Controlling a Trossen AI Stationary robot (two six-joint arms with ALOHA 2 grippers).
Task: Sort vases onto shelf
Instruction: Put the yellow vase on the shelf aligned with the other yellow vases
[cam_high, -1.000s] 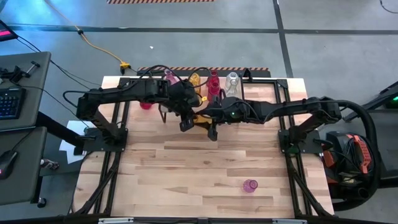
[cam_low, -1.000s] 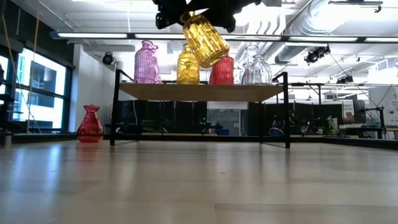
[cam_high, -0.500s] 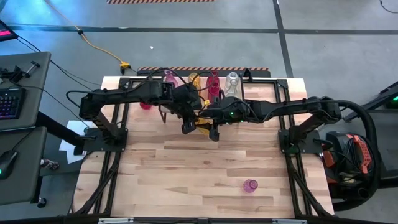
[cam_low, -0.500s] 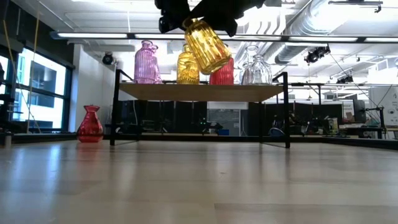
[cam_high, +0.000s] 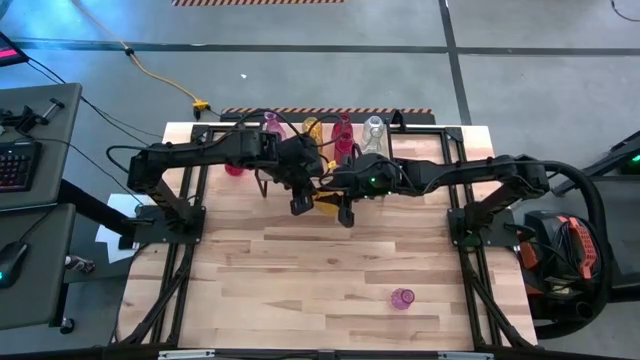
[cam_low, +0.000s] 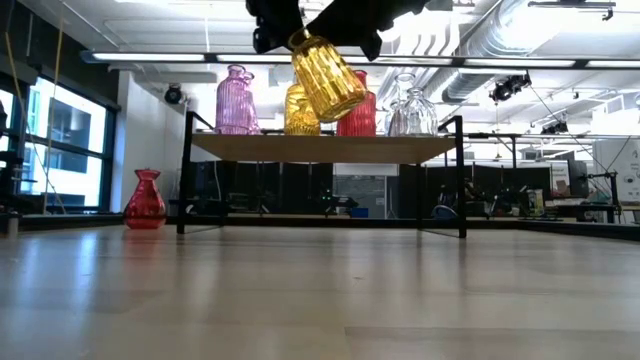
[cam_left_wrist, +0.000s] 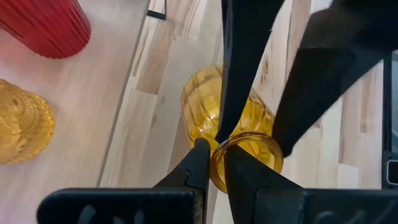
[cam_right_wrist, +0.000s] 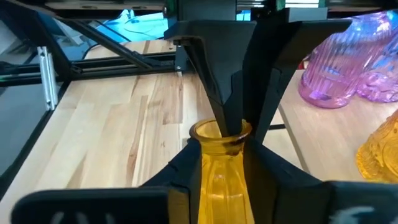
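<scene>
Handover in progress above the table, just in front of the shelf (cam_low: 320, 147): left gripper (cam_left_wrist: 211, 163) is pinching the rim of the yellow vase (cam_low: 327, 77), one finger inside the mouth, one outside; right gripper (cam_right_wrist: 222, 163) has its fingers either side of the neck and looks closed onto it, so both hold the vase at once. My call: don't release the left until the right grip is firm on the neck, then pull the left finger straight out along the vase axis so it doesn't lever the rim. The vase hangs tilted, mouth up toward the grippers, so level it before lowering onto the shelf. The vase is ribbed translucent amber glass, bulbous body, narrow neck, flared lip; slick, so a neck grip could slip. The shelf already carries pink, yellow, red and clear vases along it; pick a gap without knocking neighbours.
</scene>
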